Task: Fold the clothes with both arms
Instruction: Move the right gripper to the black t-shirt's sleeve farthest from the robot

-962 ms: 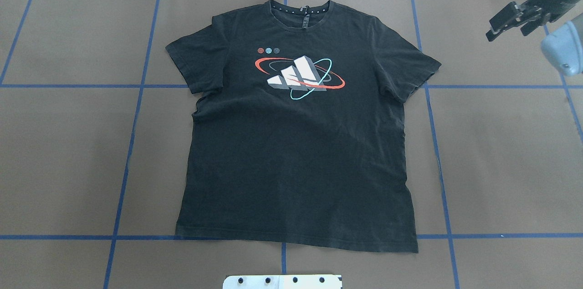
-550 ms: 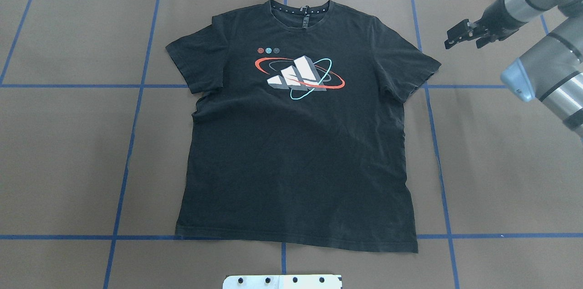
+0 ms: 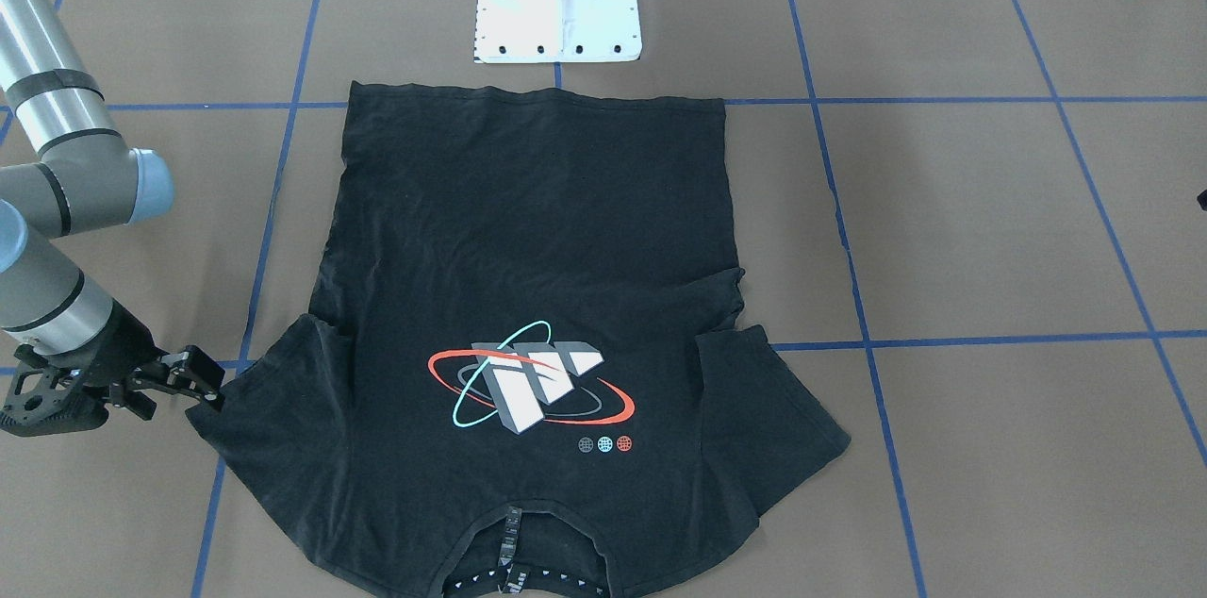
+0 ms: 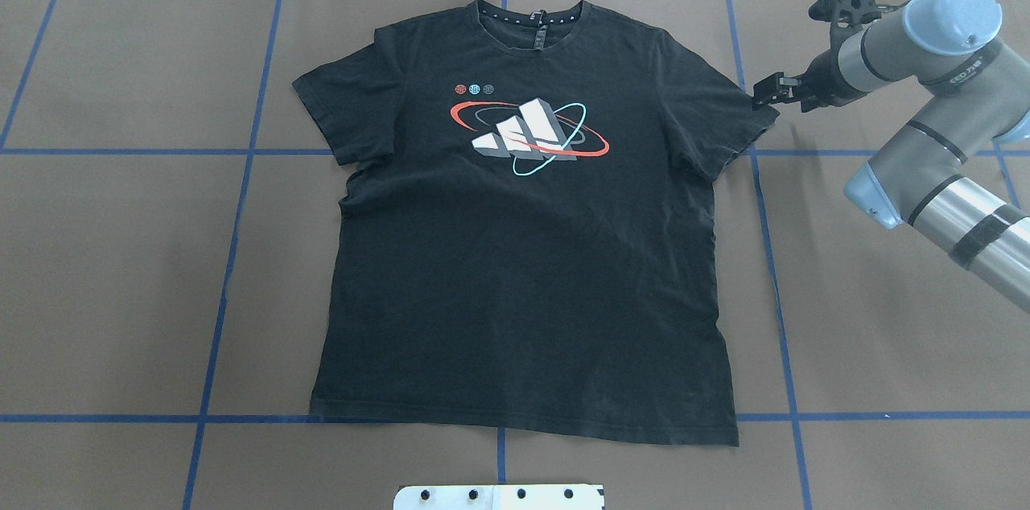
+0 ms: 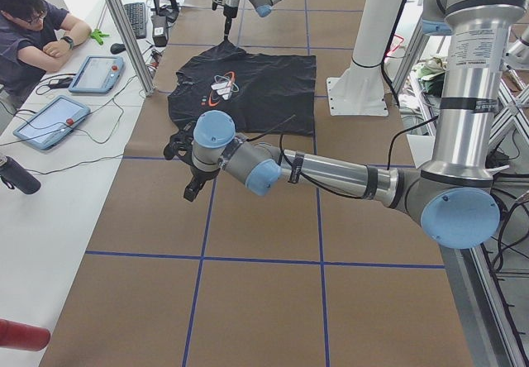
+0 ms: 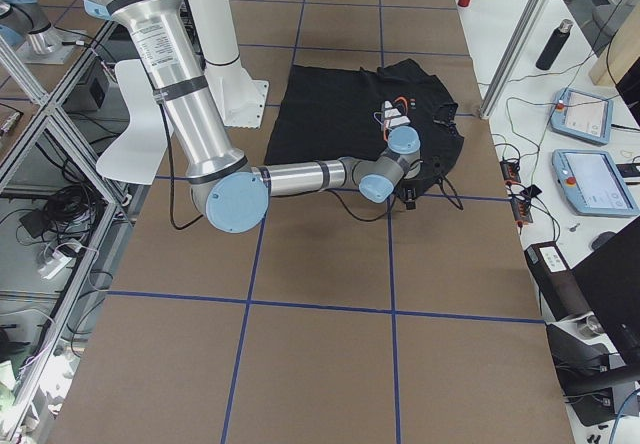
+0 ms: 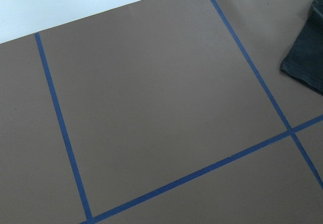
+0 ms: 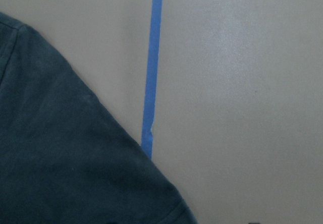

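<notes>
Fig.: T-shirt (image 4: 523, 269) flat mid-table, collar to far edge. R gripper (image 4: 766, 96) has come in from right edge to sleeve tip, fingers wide apart (empty). L gripper (image 5: 193, 187) fingers: open. Grasp likely next.

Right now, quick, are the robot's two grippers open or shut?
Left gripper: open.
Right gripper: open, holding nothing, at the black T-shirt's sleeve edge.

Black T-shirt (image 4: 523, 269), red-teal-white graphic (image 4: 527, 136), brown table (image 4: 121, 252), blue tape grid (image 4: 161, 151)
</notes>
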### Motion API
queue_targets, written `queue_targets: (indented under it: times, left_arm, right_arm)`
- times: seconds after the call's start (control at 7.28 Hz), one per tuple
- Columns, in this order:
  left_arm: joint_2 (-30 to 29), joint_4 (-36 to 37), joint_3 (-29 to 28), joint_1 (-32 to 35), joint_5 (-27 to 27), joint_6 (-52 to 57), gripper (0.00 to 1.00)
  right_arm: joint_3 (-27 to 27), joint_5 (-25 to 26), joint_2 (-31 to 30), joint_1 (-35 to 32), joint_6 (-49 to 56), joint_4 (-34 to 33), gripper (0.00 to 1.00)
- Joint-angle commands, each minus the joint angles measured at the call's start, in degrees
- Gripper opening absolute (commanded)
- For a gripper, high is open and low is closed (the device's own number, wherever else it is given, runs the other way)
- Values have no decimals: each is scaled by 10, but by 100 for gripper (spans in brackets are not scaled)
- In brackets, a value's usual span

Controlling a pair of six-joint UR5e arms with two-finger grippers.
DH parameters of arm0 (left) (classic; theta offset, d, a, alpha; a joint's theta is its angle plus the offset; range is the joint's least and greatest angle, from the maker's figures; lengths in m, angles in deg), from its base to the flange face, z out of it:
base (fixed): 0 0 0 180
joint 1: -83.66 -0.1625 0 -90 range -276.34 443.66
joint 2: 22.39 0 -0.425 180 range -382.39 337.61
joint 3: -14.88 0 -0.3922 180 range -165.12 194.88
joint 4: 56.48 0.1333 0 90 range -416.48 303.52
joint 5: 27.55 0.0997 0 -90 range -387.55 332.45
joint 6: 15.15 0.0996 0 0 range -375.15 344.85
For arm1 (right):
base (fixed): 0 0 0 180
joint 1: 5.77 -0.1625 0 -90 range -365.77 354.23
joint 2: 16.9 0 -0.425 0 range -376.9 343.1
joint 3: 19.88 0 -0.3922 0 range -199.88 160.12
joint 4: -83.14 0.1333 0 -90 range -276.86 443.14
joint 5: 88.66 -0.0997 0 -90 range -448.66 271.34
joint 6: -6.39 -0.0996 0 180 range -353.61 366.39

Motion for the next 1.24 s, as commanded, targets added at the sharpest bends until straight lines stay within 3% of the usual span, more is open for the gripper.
queue_targets:
  times: [0.0, 0.27, 0.69, 0.82, 0.96, 1.1]
  left_arm:
    - [0, 0, 1, 0, 0, 0, 100]
    - [1, 0, 0, 0, 1, 0, 100]
    - [1, 0, 0, 0, 0, 0, 100]
    - [1, 1, 0, 0, 0, 0, 100]
    - [1, 0, 0, 0, 0, 0, 100]
    - [1, 1, 0, 0, 0, 0, 100]
  right_arm:
    - [-3, 10, -2, 9, -8, 5, 67]
    - [-7, 10, -1, 9, -8, 5, 45]
    - [-13, 11, 3, 12, -7, 5, 42]
    - [-13, 11, 3, 12, -7, 5, 25]
    - [-12, 9, 3, 11, -2, 7, 0]
    - [-8, 6, 3, 9, -1, 14, 0]
